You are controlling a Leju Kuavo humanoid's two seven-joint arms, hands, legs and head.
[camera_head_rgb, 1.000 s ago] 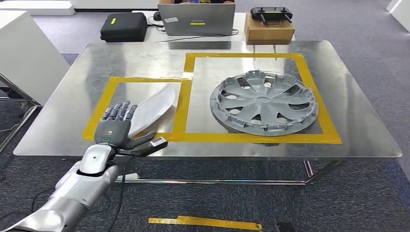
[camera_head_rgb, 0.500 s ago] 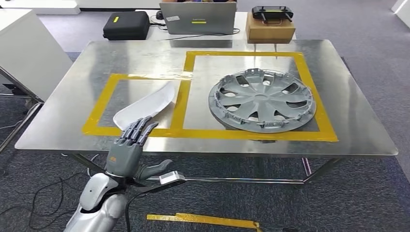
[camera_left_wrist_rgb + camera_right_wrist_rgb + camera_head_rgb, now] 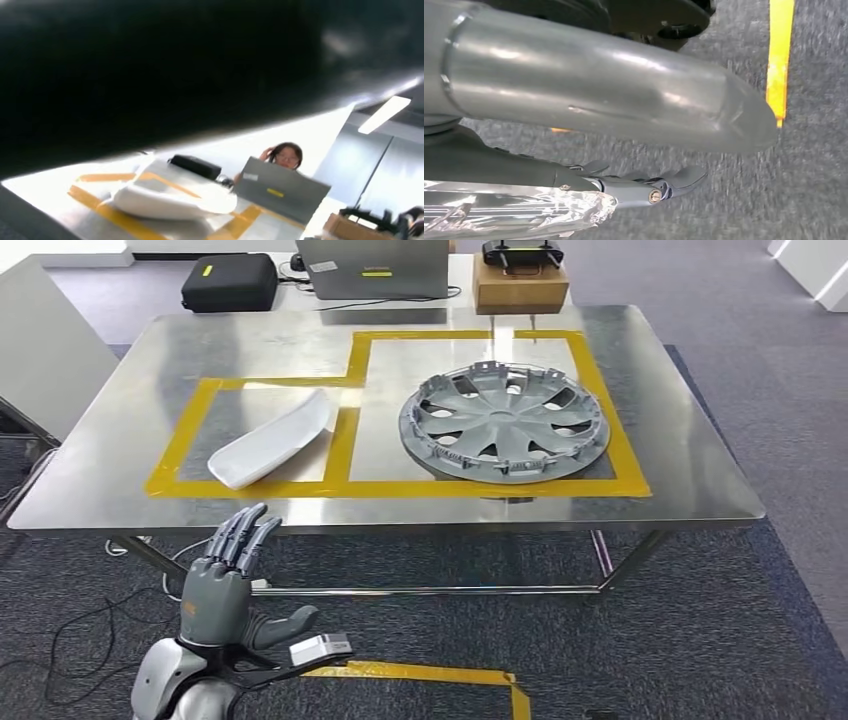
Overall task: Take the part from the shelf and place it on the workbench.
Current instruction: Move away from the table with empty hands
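Head view: white curved part point(image 3: 270, 439) lying inside the smaller yellow-taped box on the tabletop point(image 3: 120, 455), left of the grey wheel cover point(image 3: 503, 421), apparently its marked drop spot. Left robot hand point(image 3: 228, 585) released, fingers spread, now below the near edge; earlier it rested beside the part. Right robot hand point(image 3: 644, 187): state cannot be told.

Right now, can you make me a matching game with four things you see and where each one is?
Things:
1. white part
2. wheel cover
3. left hand
4. cardboard box

Places:
A. in the big taped box on the table
B. below the table's near edge, holding nothing
C. past the table's far edge
D. in the small taped box on the table

Pairs: 1-D, 2-A, 3-B, 4-C
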